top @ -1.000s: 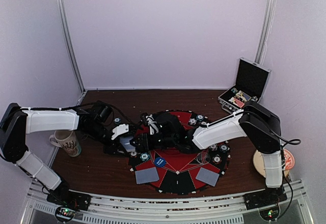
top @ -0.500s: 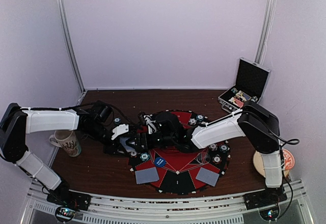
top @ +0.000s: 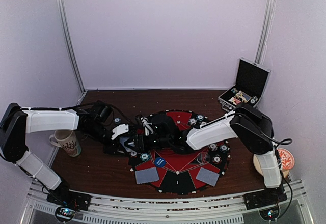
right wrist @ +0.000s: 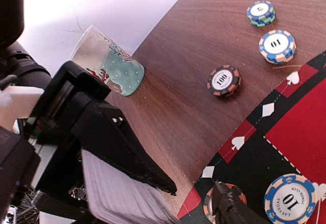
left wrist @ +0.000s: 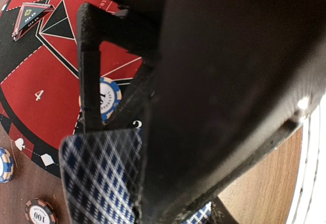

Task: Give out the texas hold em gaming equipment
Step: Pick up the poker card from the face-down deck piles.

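1. Our left gripper is clamped on the deck of cards, holding it over the left edge of the round mat so that single cards can be drawn off
2. Our right gripper sits right at the deck's free end, we judge to peel off the next card; only one of its fingers shows, so we cannot tell how its jaws stand
3. Two dealt cards lie face down by the mat's near edge and chips ring its rim, marking seats already served
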{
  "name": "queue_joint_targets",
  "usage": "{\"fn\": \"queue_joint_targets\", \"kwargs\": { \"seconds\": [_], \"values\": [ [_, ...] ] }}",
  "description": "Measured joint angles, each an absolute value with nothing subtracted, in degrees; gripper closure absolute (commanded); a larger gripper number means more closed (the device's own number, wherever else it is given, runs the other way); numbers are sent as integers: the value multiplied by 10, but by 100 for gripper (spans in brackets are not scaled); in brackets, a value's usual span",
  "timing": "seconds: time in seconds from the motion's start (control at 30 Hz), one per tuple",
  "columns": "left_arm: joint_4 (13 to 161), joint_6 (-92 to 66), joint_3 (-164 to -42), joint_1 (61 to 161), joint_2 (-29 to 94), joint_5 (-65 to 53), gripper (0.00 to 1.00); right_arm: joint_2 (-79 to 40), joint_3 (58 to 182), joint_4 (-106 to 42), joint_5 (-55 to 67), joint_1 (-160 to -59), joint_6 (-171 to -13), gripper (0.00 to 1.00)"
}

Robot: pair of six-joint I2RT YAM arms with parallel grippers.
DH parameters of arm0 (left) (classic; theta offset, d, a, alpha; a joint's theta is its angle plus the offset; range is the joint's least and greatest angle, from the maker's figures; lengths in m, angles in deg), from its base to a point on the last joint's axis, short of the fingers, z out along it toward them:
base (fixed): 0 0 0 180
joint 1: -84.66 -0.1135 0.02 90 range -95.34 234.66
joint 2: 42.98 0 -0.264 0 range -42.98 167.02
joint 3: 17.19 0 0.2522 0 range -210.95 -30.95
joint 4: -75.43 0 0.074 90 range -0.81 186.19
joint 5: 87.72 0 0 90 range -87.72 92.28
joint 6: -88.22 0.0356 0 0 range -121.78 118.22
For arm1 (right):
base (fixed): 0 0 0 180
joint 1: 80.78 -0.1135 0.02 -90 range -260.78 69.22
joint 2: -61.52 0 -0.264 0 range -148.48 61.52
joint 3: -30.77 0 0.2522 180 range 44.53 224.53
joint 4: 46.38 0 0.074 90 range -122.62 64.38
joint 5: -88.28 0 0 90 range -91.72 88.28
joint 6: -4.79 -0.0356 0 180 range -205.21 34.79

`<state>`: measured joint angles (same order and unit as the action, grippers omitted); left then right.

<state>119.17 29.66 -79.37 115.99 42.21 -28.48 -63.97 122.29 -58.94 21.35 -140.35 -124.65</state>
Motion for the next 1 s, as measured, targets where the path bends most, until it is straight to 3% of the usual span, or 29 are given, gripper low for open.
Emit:
{"fn": "queue_joint_targets", "kwargs": {
  "seconds": [0.5, 0.83, 1.0],
  "values": [
    [1188, 296, -794, 1160, 422, -281, 65, -592, 1188, -565, 184, -1404, -1229, 65],
    [1191, 297, -794, 1160, 422, -286, 65, -551, 1141, -589, 224, -1399, -1246, 98],
    [1191, 297, -794, 1160, 422, -287, 65, -519, 1110, -609, 231, -1400, -1256, 100]
  ]
}}
